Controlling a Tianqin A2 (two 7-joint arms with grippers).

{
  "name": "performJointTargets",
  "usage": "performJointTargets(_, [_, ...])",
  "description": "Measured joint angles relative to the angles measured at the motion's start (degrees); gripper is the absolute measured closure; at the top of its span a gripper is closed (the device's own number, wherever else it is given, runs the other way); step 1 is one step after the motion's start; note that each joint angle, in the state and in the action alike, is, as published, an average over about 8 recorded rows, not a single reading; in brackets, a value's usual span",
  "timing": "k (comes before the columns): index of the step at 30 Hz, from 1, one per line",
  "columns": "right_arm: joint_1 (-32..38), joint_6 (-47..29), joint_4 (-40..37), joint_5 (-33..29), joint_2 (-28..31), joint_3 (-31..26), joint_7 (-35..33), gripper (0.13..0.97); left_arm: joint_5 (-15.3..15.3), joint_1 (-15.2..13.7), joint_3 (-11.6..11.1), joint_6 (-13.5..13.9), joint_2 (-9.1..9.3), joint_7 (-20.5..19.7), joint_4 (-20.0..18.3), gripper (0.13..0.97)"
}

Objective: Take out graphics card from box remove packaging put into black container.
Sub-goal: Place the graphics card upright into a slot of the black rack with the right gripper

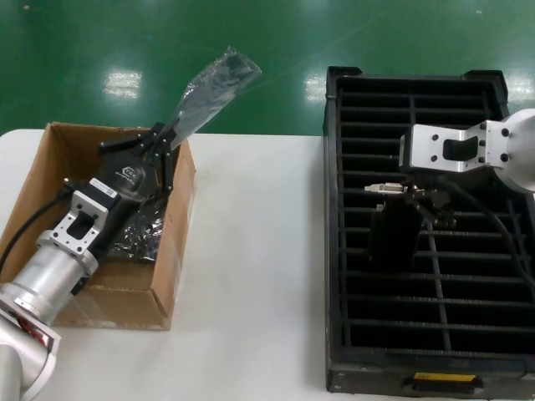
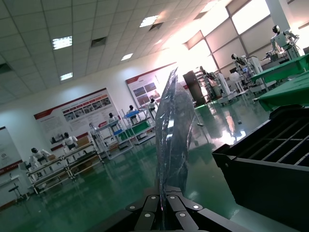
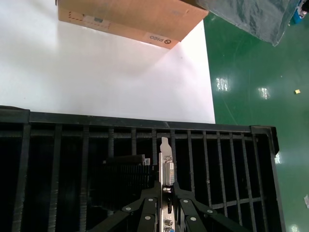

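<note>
the black container (image 1: 334, 251) sits on the white table (image 1: 251, 251), and everything else is placed from it. the right gripper (image 1: 415, 199) hangs over the container, about halfway along it. its fingers are pressed tight on the silver end strip of the graphics card (image 1: 393, 230). the card stands on its edge, low among the narrow slots, with the dark part hanging down into the container. in the right wrist view the card (image 3: 165, 170) shows its silver strip and a port between the two fingers.

the box (image 1: 50, 192) is well away from the container, on the far side of the table from it. the left gripper (image 1: 159, 142) is over the box, at its far edge. its fingers are squeezed shut on the packaging (image 1: 209, 88), which sticks up and leans toward the container. in the left wrist view the packaging (image 2: 173, 135) stands straight up from the closed fingers.
</note>
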Motion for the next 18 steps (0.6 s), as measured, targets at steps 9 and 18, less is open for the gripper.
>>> performJointTargets(9, [-2.05, 1.50, 1.33, -1.32, 0.23, 0.01, -0.64, 0.918, 0.00, -0.21, 0.01, 0.18, -0.07, 0.15, 0.58, 0.958])
performJointTargets(18, [-4.78, 1.32, 5.09, -3.66, 0.71, 0.27, 0.21, 0.918, -0.05, -0.62, -0.13, 0.39, -0.21, 0.70, 1.43, 0.958])
